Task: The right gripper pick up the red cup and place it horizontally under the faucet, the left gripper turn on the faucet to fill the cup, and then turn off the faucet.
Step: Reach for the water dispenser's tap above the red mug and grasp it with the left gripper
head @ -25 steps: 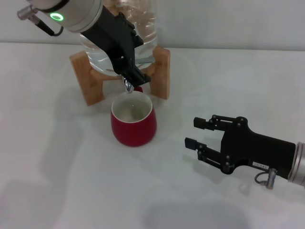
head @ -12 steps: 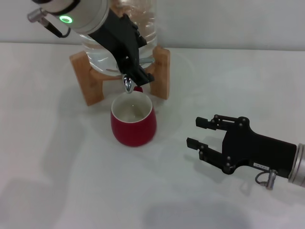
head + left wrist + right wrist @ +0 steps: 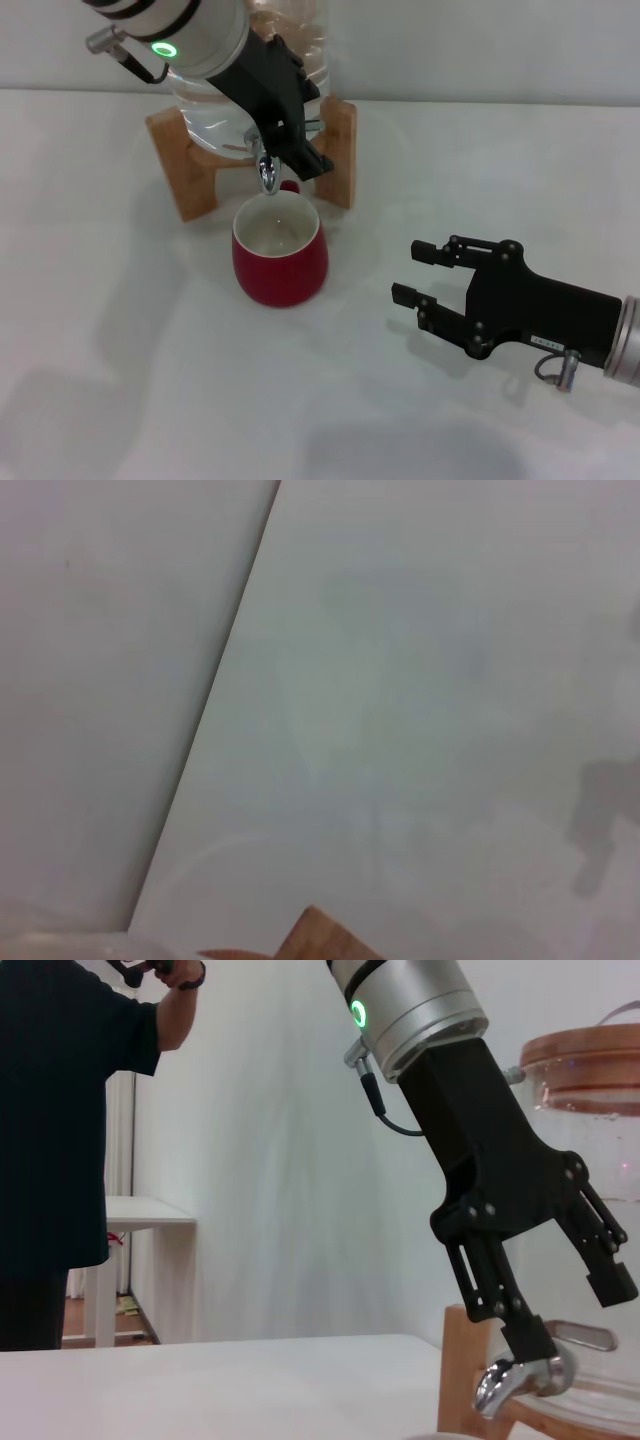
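Cup placement looks done: the red cup (image 3: 280, 251) sits upright on the table (image 3: 120, 330) right under the faucet (image 3: 267, 176), with its cream inside showing and the spout just above its rim. The right gripper (image 3: 413, 275) is well off to the side of it, low over the table, fingers spread apart and holding nothing. The left gripper (image 3: 300, 150) is up at the tap, fingers apart on either side of the thin lever (the right wrist view shows this best, (image 3: 570, 1315)), so my guess is we're in the faucet-turning part. I can't make out any water stream, and can't tell how full the cup is, so filling and shutting off may both still be ahead. The water jar (image 3: 295, 40) rests on its wooden stand (image 3: 185, 165). Writing-wise, the right gripper has a small white label (image 3: 545, 343), but it's unreadable.
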You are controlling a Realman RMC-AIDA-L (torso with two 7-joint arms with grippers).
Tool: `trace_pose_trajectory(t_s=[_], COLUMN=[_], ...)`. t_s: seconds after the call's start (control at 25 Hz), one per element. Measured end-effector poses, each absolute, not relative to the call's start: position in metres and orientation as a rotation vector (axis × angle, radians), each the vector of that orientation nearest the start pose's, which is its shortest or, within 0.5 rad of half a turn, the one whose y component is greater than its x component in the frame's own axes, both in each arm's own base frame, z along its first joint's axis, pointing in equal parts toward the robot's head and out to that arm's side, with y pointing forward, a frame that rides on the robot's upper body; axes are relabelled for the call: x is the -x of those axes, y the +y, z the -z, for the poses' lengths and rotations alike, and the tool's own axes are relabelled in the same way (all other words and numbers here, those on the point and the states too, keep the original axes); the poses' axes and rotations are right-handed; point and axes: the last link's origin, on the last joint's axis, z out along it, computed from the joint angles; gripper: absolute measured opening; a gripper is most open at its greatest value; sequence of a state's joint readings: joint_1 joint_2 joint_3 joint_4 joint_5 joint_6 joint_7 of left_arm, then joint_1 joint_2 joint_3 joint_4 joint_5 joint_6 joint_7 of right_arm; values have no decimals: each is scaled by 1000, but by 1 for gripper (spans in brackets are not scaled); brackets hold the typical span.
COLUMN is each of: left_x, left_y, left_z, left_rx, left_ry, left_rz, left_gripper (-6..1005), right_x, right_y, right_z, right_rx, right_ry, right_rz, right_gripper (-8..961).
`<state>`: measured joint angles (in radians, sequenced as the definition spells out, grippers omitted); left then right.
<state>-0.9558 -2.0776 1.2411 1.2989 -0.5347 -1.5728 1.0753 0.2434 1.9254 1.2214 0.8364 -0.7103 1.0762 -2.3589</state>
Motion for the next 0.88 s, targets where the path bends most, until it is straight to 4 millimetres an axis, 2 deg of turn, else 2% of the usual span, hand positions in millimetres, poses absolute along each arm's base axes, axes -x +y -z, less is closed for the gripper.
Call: trace_pose_trajectory(t_s=[0.32, 0.88], left_x=[66, 65], left_y=[409, 403], left_z=[-4, 7], left_rx=[2770, 2795], left_ry=[68, 83], left_rz=[-496, -537], left_gripper=[887, 887], right_x=[-226, -229], right_y=[290, 290], right_z=[49, 48], right_rx=[2542, 2534], right_ry=[114, 125], right_rz=[-880, -881], right_gripper=[468, 468])
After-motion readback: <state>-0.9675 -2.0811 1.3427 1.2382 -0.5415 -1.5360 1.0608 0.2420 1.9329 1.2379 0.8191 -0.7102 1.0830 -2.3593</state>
